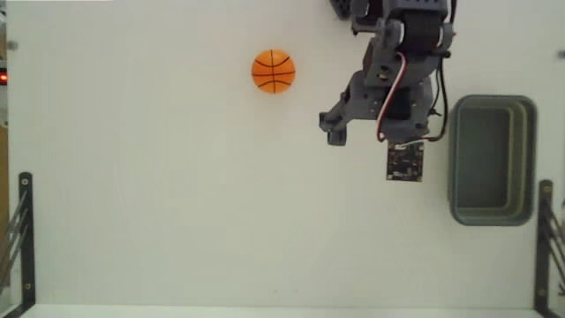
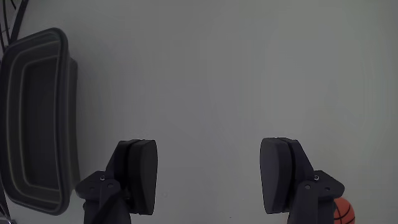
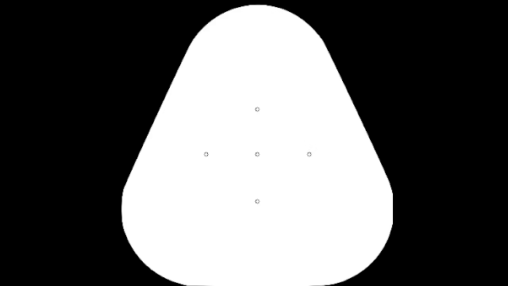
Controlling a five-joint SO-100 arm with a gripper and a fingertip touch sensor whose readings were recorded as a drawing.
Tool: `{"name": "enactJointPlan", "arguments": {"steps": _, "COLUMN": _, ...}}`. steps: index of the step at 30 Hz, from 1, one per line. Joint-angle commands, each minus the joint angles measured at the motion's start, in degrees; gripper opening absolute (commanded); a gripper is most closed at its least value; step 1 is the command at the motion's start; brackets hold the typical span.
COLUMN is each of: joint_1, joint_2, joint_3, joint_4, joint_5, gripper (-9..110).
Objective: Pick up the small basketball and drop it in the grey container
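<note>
The small basketball, orange with black seams, lies on the white table at the upper middle of the fixed view. In the wrist view only a sliver of the basketball shows, behind the right finger's base. My gripper hangs over bare table between the ball and the grey container, which stands empty at the right. Seen from the wrist, the gripper is open, with only table between its dark fingers, and the container is at the left edge.
Black metal brackets stand at the lower left and lower right of the table. A small camera board hangs from the wrist on red and white wires. White tabletop spreads to the left and below.
</note>
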Motion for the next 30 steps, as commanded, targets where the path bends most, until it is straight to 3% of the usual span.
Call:
{"name": "enactJointPlan", "arguments": {"steps": 1, "joint_1": -0.6, "joint_2": 1.9, "joint_3": 0.1, "joint_4": 0.1, "joint_5": 0.3, "gripper": 110}}
{"name": "enactJointPlan", "arguments": {"steps": 24, "joint_1": -0.5, "joint_2": 1.9, "joint_3": 0.1, "joint_4": 0.1, "joint_5": 0.3, "gripper": 110}}
{"name": "enactJointPlan", "arguments": {"steps": 30, "joint_1": 3.8, "joint_2": 1.9, "joint_3": 0.1, "joint_4": 0.1, "joint_5": 0.3, "gripper": 110}}
